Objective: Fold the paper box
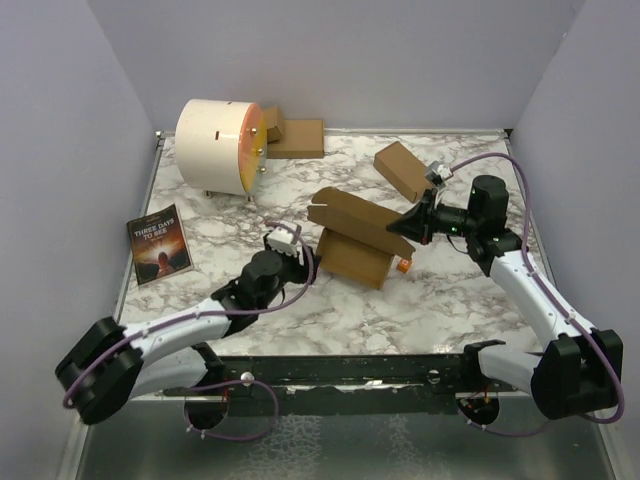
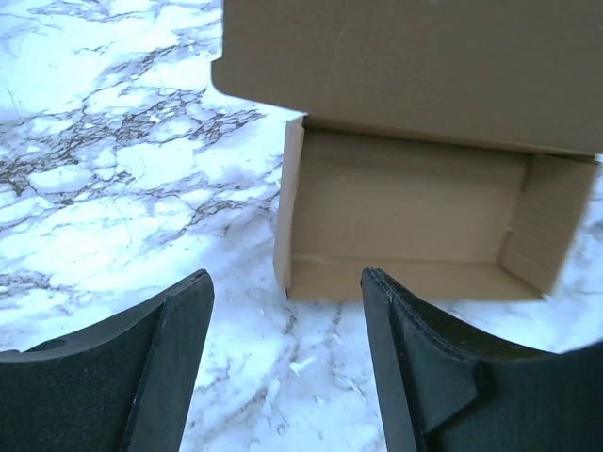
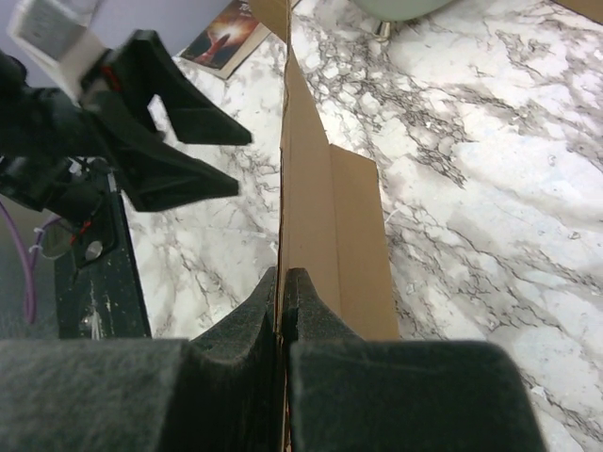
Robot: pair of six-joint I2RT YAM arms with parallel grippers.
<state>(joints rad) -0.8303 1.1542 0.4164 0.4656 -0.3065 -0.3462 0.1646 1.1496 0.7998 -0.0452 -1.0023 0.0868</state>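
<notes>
We saw from its wrist that the right claw (image 3: 283,287) was clenched on a flap of the paper box (image 3: 325,235), whose open inside lay just ahead of the released left claw (image 2: 287,278).

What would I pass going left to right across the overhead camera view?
Book → white drum → left tool, open → paper box → right tool, shut on the paper box's right end.
</notes>
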